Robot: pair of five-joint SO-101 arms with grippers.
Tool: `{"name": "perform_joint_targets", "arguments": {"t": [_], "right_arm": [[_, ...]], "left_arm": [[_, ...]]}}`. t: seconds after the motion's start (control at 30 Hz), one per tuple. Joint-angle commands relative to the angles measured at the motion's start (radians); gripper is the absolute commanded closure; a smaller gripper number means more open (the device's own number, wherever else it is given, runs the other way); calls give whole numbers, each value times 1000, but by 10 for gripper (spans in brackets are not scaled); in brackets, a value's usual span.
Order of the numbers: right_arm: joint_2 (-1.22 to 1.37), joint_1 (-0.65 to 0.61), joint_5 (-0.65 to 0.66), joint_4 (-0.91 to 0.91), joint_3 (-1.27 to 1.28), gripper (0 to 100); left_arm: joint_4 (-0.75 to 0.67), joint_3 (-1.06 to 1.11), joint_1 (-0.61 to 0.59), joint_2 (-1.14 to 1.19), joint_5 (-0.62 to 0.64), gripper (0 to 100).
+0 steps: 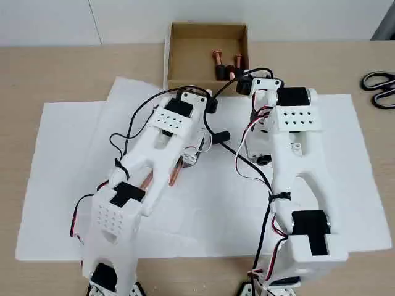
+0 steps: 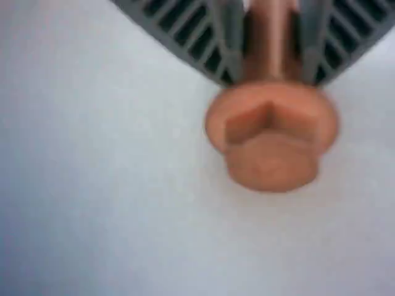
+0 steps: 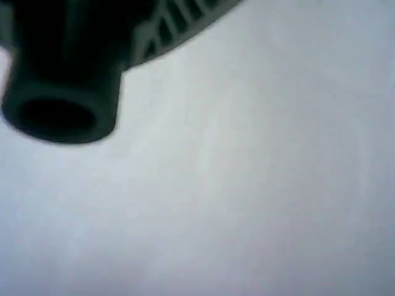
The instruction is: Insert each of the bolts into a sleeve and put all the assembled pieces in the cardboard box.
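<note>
High view: the box (image 1: 176,58) stands at the far edge of the counter (image 1: 62,68), with assembled pieces (image 1: 226,65) already lying in its right half. Both arms bend over a white paper (image 1: 68,185). The left arm (image 1: 176,120) sits above two copper rods (image 1: 175,172), likely bolts, and the right arm (image 1: 296,117) has its wrist close to the box's front wall. A black cylinder (image 1: 221,135), seemingly a spare sleeve, lies on the paper between the arms. Scissors (image 1: 379,86) lie well off to the right.

Left wrist view: the left end effector (image 2: 271,71) is closed on the shank of a bolt (image 2: 271,132). The hex head pokes out past the fingertips (image 2: 225,43), above bare paper.

Right wrist view: the right end effector (image 3: 80,37) looks clamped on a sleeve (image 3: 62,98), whose open bore faces outward. One ribbed finger (image 3: 179,24) shows beside it.

The step in hand seems to be mating these two. To do it well, hold the sleeve steady and line the shank up with the bore before any push. Then feed slowly and straight, since a tilt would likely catch on the rim or twist the bolt in its grip. The shank's free end is hidden, so I cannot tell whether it can enter as held; if the head leads, a regrip would be needed first
</note>
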Motion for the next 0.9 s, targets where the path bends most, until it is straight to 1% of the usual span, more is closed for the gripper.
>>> {"name": "perform_joint_targets", "arguments": {"t": [0.0,0.17,0.3,0.53,0.63,0.77,0.87], "right_arm": [[-58,-4,5,-1,0,994],[-58,-4,5,-1,0,994],[-58,-4,5,-1,0,994],[-58,-4,5,-1,2,994],[-56,-4,5,-1,2,994],[-56,-4,5,-1,2,994],[-56,-4,5,-1,2,994]], "left_arm": [[-25,-5,12,32,-2,945],[-20,-18,12,40,-2,946],[28,-64,12,8,-3,945],[21,-64,12,46,-25,948],[21,-67,12,72,-40,995],[31,-85,12,75,-38,989],[68,-127,12,75,-38,989]]}}
